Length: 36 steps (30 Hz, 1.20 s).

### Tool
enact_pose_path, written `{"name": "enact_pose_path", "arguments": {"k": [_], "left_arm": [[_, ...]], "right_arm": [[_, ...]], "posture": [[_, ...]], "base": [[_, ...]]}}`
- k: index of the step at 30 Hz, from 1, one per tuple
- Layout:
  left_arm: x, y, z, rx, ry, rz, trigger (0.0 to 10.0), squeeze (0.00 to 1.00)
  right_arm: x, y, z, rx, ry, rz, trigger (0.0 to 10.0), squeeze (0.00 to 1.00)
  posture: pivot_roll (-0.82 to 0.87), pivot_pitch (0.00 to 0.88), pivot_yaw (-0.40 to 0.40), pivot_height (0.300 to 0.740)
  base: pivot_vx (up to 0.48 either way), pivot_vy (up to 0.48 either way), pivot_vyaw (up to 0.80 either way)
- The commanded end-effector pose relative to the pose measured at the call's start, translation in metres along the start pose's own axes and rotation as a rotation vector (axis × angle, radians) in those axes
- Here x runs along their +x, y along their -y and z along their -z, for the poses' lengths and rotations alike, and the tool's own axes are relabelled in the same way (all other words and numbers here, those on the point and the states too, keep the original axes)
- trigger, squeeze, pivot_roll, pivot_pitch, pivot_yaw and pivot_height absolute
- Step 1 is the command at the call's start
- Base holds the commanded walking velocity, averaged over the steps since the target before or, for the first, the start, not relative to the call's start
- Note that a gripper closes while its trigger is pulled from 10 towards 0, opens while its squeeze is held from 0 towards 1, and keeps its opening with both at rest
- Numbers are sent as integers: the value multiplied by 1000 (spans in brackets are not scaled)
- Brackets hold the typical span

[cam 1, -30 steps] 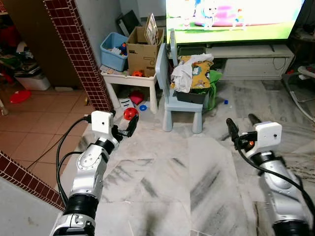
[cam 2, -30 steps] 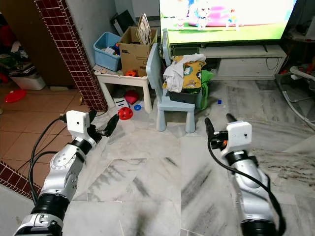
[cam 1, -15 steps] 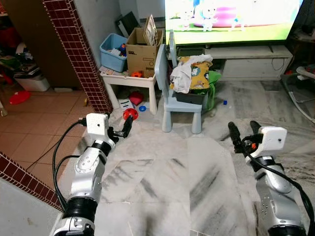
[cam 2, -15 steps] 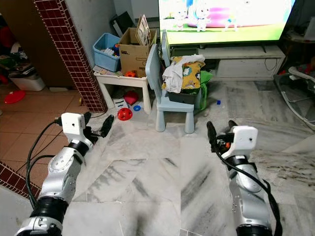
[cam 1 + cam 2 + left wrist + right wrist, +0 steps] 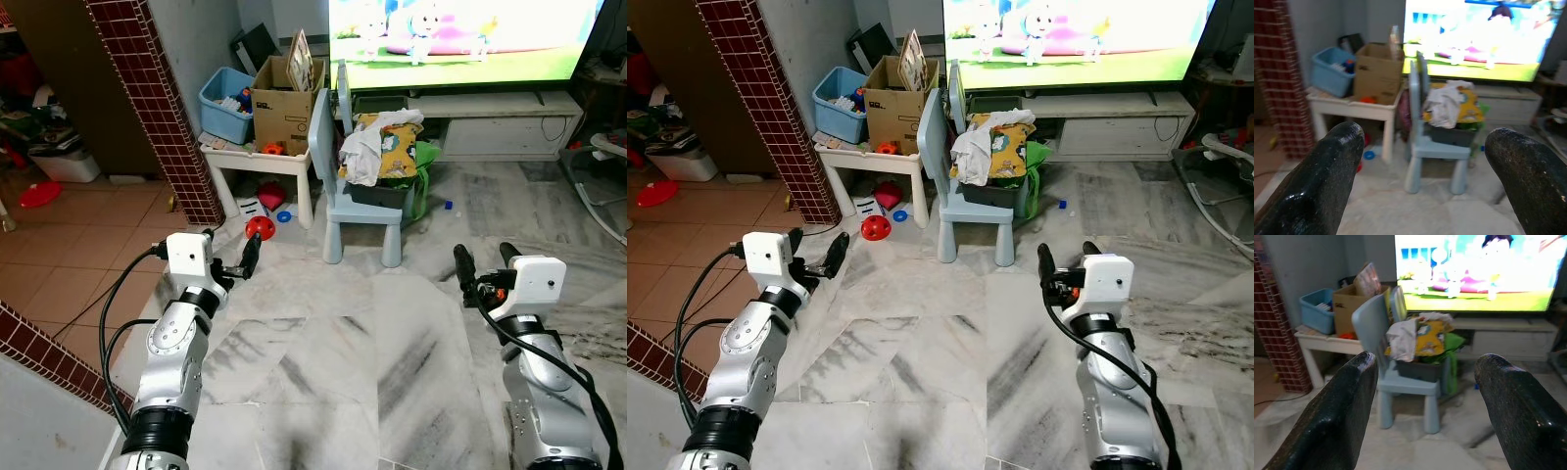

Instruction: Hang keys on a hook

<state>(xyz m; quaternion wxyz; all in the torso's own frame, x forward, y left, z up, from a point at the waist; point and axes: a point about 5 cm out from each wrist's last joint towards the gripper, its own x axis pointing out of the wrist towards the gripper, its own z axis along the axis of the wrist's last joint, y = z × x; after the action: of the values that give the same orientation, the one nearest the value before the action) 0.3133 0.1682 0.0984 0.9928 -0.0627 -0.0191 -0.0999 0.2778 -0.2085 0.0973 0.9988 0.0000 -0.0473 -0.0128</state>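
Observation:
My left gripper (image 5: 243,262) is held out low over the marble floor near the foot of the red tiled pillar (image 5: 162,108). It is open, and its two black fingers (image 5: 1317,191) stand wide apart with nothing between them. My right gripper (image 5: 483,257) is held out over the floor to the right. It is also open, fingers (image 5: 1332,421) spread and empty. Both grippers point toward the small chair and the television.
A light-blue child's chair (image 5: 362,211) piled with clothes stands ahead, beside a small white table (image 5: 257,157) bearing a cardboard box (image 5: 284,98) and a blue bin (image 5: 225,98). A red toy (image 5: 260,227) lies on the floor. Behind them are the television (image 5: 460,39) and its low stand (image 5: 490,122).
My left arm has drawn back a little toward me and shifted left; the right one has barely moved. The fingers stay spread and empty.

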Motion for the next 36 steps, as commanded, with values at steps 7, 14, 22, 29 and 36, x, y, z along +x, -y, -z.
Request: {"name": "enact_pose_path", "arguments": {"k": [7,14,22,29,36], "left_arm": [[-3,-1,3,8,-27,-14,10000,0],[2,-1,0,6,-24,-25,10000,0],[4,-1,1,-4,-36,-45,10000,0],[5,-3,4,-23,-64,-54,10000,0],[12,-2,2,-28,-71,-57,10000,0]], "right_arm": [[-2,-8,1,-2,-9,-10,10000,0],[4,-10,-2,-9,0,-6,10000,0],[5,-11,-2,-4,-3,-9,10000,0],[8,-12,-1,1,-6,-20,10000,0],[13,-14,-3,-3,-1,-49,10000,0]], "posture": [[-88,0,69,740],[-88,0,65,740],[-84,0,58,740],[-75,0,54,740],[-75,0,52,740]], "base": [[0,0,796],[0,0,794],[0,0,794],[0,0,794],[0,0,794]]}}
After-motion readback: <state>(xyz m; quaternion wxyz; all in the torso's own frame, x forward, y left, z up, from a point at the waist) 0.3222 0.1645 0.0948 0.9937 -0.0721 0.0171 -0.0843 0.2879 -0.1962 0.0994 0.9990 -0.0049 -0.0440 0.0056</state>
